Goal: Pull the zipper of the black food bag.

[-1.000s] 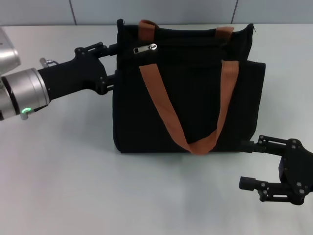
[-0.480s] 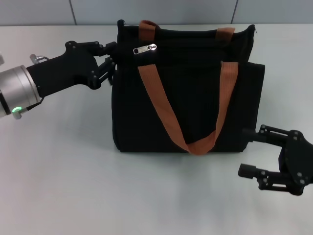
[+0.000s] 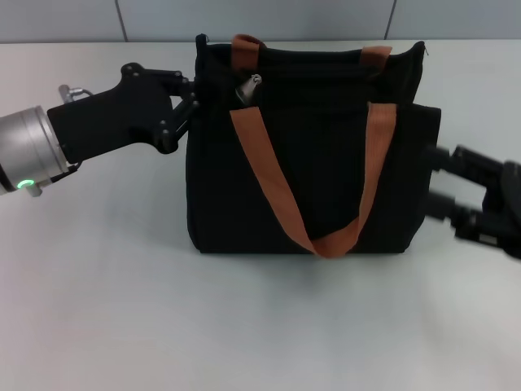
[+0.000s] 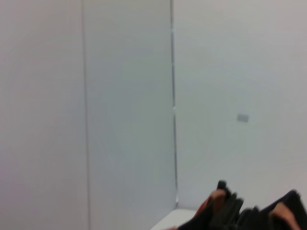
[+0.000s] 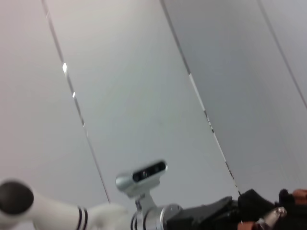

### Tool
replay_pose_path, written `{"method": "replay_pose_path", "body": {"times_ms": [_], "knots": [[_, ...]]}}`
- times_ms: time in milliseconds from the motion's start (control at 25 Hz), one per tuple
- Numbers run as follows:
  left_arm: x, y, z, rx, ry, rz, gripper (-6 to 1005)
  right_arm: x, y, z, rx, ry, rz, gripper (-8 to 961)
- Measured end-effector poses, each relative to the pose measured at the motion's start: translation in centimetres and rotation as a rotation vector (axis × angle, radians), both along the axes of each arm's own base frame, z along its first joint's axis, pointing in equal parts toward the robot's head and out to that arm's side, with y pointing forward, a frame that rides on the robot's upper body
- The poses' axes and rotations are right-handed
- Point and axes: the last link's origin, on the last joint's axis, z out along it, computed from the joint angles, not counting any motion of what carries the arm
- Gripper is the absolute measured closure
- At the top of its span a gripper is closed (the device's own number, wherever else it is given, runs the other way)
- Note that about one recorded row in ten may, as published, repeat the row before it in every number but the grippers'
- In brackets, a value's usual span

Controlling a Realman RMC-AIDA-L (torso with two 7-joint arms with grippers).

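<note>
At upper centre of the head view, the small silver metal zipper [image 3: 248,87] tops my soft, floppy black fabric food bag [image 3: 326,179]. My left gripper [image 3: 193,104] touches the bag's upper left corner and my right gripper [image 3: 435,183] moves near its right side; I cannot tell either grip.

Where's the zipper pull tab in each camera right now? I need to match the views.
Head view: the zipper pull tab hangs at the black food bag's upper left, near the left gripper.
Left wrist view: not visible.
Right wrist view: silver tab at bottom right.
Shared landmark: orange strap.
</note>
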Motion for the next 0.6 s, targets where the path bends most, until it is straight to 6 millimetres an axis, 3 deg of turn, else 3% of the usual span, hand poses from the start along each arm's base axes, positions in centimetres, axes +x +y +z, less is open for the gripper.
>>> {"method": "replay_pose_path", "body": {"times_ms": [120, 320, 600], "knots": [[0.9, 0.3, -0.1, -0.008, -0.009, -0.029, 975, -0.9, 1.3, 0.3, -0.063, 0.036, -0.033, 264], [2.5, 1.1, -0.5, -0.025, -0.016, -0.064, 975, -2.4, 4.0, 0.6, -0.164, 0.039, -0.09, 270], [4.3, 2.2, -0.6, -0.052, -0.029, -0.072, 974, -3.4, 6.0, 1.0, -0.217, 0.025, -0.14, 278]]}}
